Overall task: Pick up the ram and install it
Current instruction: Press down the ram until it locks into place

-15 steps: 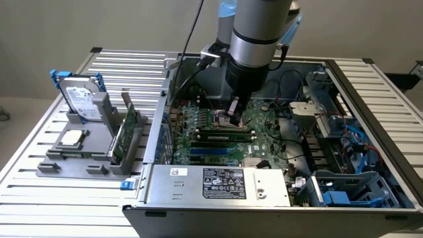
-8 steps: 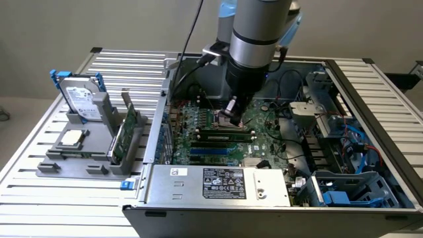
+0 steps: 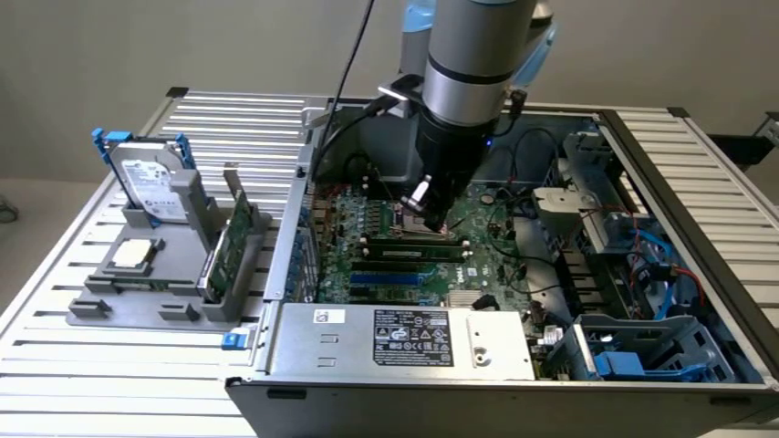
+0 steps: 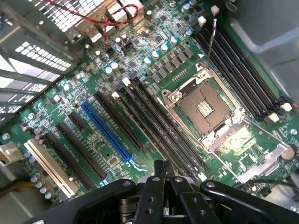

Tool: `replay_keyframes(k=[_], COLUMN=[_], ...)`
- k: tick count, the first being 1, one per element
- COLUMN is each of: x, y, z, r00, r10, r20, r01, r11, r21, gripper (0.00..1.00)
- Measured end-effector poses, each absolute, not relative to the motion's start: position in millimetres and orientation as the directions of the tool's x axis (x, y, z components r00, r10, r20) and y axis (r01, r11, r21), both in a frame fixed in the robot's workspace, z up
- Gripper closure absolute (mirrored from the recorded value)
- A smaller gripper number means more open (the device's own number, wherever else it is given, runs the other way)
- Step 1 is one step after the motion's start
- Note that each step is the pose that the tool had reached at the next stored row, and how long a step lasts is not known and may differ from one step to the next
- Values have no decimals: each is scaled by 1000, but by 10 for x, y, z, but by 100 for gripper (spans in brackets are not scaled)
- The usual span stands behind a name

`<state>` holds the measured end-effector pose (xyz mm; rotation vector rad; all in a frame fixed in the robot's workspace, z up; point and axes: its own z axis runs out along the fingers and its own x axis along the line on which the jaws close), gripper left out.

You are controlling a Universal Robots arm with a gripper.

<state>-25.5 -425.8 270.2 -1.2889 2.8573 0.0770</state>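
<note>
- The slatted tabletop (image 3: pixel 73 365) carries a grey holder (image 3: pixel 104 310) at the exterior view's left.
- In this holder a hard drive (image 3: pixel 152 187) stands upright in a blue frame. A square processor chip (image 3: pixel 131 255) lies flat in front of it.
- At the holder's side toward the case, a long green board stands on its edge between grey posts. I take it for an expansion card, but I cannot be fully sure of this. It is well apart from the hand.
- Just beside the holder lies the open computer case (image 3: pixel 487 401). A grey power supply box (image 3: pixel 402 339) with labels sits at its near edge.
- Behind this box the green motherboard (image 3: pixel 487 260) lies flat in the case.
- The arm comes down from above, and the hand (image 3: pixel 422 205) hangs over the middle of the motherboard, close to it.
- In the wrist view the two black fingers (image 4: pixel 152 186) of the hand (image 4: pixel 163 164) are pressed together at the tips. I cannot make out anything between them.
- The wrist view shows a blue slot (image 4: pixel 107 130), then long black slots (image 4: pixel 159 121) with a ram stick in at least one of them, then the open metal processor socket (image 4: pixel 205 109).
- At the exterior view's right, blue cables (image 3: pixel 658 251) run inside the case, near a blue plastic part (image 3: pixel 621 363).
</note>
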Motion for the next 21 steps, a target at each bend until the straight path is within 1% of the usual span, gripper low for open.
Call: replay_keyframes(k=[8, 21], x=[-255, -255], y=[-4258, -4258], z=[2691, 2677], r00=[-752, -845], r10=[-659, -534], r20=[-24, 6], r01=[-659, -533], r11=[751, 844], r21=[43, 59], gripper=[89, 89])
